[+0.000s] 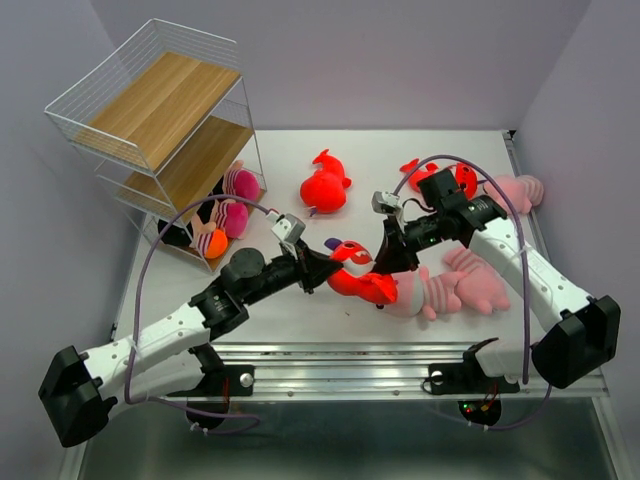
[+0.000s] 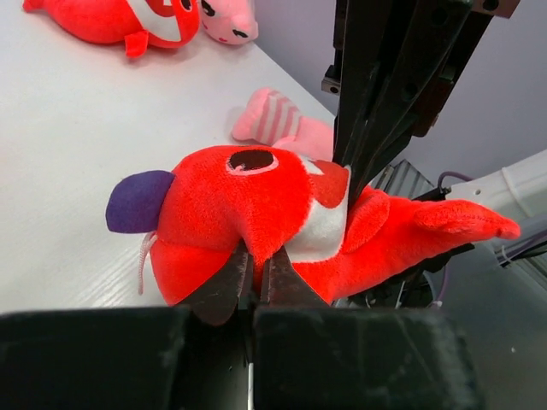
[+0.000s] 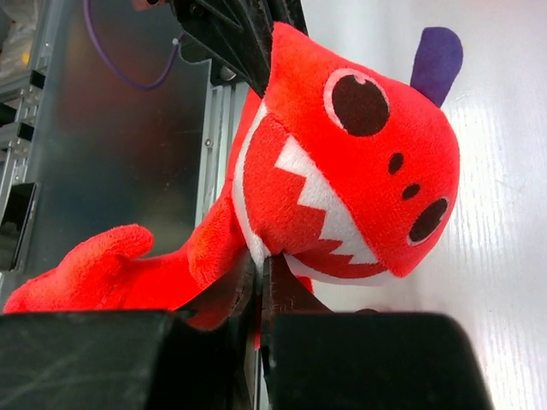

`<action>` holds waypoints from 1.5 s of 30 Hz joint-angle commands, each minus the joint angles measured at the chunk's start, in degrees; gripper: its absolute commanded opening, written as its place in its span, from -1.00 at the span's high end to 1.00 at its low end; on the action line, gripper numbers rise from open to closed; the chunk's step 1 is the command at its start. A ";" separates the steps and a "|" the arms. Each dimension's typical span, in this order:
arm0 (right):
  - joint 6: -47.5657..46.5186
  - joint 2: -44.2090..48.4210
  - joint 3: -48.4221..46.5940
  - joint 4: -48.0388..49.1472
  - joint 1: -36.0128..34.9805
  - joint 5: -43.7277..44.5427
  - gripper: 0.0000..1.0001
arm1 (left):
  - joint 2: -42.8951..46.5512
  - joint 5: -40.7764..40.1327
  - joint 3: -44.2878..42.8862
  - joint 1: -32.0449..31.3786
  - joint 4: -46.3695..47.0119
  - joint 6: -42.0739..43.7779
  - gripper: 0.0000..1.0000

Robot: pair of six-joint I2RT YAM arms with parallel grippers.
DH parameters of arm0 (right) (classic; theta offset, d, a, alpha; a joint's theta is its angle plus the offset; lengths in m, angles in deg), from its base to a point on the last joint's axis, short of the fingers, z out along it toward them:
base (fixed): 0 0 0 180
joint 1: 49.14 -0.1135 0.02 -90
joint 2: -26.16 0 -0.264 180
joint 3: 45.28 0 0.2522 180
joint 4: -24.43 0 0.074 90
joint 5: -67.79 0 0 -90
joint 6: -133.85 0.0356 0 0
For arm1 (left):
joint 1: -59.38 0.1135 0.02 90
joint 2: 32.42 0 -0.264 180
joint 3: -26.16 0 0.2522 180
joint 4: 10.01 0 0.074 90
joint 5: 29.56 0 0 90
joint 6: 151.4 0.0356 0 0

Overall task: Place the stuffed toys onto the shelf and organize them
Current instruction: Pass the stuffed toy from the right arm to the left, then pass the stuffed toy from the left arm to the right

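Pink toy [image 2: 229,19] cut off by top edge.

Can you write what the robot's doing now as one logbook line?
left jaws: shut on red fish | right jaws: shut on same fish | shelf: pink toys in bottom tier

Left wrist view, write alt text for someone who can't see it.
A bright red plush fish with a white patch and a purple fin is pinched from below by the left hand, while the right hand grips it from above. A pink striped plush toy lies behind on the white table.
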State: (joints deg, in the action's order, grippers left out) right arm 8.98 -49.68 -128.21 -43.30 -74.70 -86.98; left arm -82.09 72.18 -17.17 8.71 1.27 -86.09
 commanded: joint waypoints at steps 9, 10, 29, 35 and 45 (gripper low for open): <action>8.33 2.97 -8.34 7.92 -0.19 21.25 -0.84 | 4.41 -11.74 -5.41 -0.21 -10.16 -4.49 1.00; 8.33 3.49 -9.22 8.27 -0.19 22.57 -0.99 | 3.45 -14.01 -7.25 -0.13 -11.92 -5.36 1.00; -12.50 11.40 -7.13 -1.32 -0.19 23.36 -1.00 | -16.86 -16.14 -29.40 1.81 -30.40 -15.74 1.00; -9.60 12.38 -2.82 4.23 -0.19 30.75 -0.88 | -18.27 -15.53 -31.61 1.90 -31.19 -15.74 1.00; -3.89 11.24 1.49 11.52 -1.24 29.01 -0.44 | -18.09 -13.68 -30.82 1.90 -29.87 -17.06 1.00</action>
State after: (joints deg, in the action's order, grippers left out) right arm 2.42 -38.18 -126.87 -37.53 -75.11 -56.71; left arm -101.09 57.39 -45.93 10.37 -30.97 -102.55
